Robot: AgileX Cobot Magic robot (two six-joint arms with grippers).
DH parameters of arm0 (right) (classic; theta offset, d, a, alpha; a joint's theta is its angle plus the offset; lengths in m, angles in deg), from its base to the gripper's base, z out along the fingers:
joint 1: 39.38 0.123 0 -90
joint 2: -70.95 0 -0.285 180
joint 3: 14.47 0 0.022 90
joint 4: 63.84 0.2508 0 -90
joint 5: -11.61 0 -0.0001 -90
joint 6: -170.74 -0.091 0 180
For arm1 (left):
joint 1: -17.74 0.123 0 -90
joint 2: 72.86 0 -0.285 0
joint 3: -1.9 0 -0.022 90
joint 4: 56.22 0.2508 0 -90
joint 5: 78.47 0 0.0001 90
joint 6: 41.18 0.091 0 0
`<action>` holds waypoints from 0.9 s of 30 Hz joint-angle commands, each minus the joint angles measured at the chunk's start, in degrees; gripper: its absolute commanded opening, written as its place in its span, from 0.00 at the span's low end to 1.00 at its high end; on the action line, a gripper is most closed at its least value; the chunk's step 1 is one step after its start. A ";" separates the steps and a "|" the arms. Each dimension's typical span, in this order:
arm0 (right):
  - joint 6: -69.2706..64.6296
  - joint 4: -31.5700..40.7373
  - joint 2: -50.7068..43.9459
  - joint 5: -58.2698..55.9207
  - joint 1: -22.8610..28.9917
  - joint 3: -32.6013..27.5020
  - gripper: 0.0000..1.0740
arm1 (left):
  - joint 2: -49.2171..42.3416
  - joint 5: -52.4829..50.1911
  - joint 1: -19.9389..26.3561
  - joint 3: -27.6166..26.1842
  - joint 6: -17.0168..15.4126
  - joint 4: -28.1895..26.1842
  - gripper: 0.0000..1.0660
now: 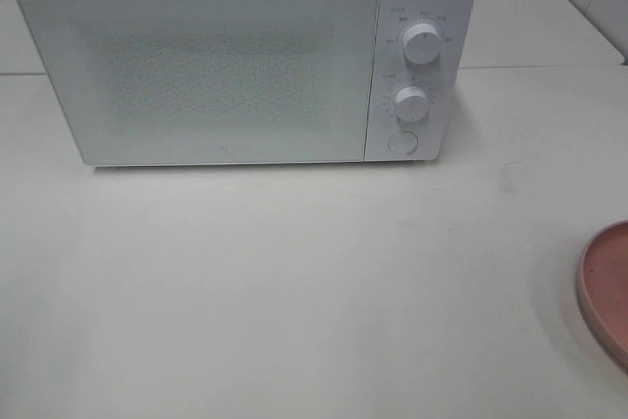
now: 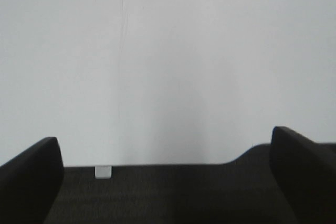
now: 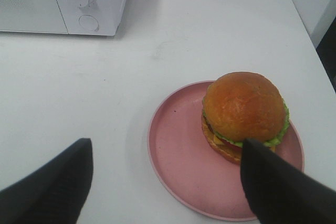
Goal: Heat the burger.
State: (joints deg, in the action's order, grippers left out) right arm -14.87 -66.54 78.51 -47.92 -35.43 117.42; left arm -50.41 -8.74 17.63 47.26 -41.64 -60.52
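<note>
From the high camera we see a white microwave (image 1: pixel 245 56) standing toward the back edge of the pale worktop (image 1: pixel 294 291), its door closed, with two round knobs (image 1: pixel 422 43) and a round button (image 1: pixel 401 142) down its right-hand panel. At the right edge of the worktop a slice of a pink plate (image 1: pixel 608 287) shows. Neither arm and no burger appear in this view.

In the left wrist view we see the left pincer (image 2: pixel 168 174) with its two dark fingers (image 2: pixel 31 177) spread wide apart and nothing between them. Beyond them lies a plain white surface, with a dark strip closer to the camera and a small pale block (image 2: pixel 103 172) on the line between the two. What that white surface is, we cannot tell.

In the right wrist view we see the burger (image 3: pixel 244 115) sitting on the pink plate, off-centre toward the rim nearest the worktop's right edge. The right pincer (image 3: pixel 168 174) hangs above the worktop with its fingers (image 3: pixel 273 182) spread and gripping nothing. One fingertip overlaps the near edge of the burger in the picture; whether it touches, we cannot tell. The other finger is over bare worktop, well clear of the plate. The microwave's knob panel stands at the far side, well apart from the plate.
</note>
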 commanded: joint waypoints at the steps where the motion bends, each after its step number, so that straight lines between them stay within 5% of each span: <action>1: -0.40 0.06 -1.43 0.06 -0.46 -0.06 0.70 | -11.63 1.43 -0.40 0.17 -0.92 0.34 0.95; 4: -0.40 0.06 -1.43 0.06 -0.46 -0.06 0.70 | -16.84 1.60 -0.40 0.17 -1.78 0.97 0.95; 14: -0.34 0.06 -1.26 0.06 -0.46 -0.06 0.70 | -13.52 -6.42 -0.40 1.32 -2.35 1.15 0.95; 27: -0.34 0.06 -1.26 0.06 -0.46 -0.06 0.70 | -13.52 -10.37 -0.40 3.27 0.46 -0.29 0.95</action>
State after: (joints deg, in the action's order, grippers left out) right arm -14.87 -66.54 78.51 -47.92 -35.43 117.42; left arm -63.93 -18.19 17.51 50.41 -41.18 -60.17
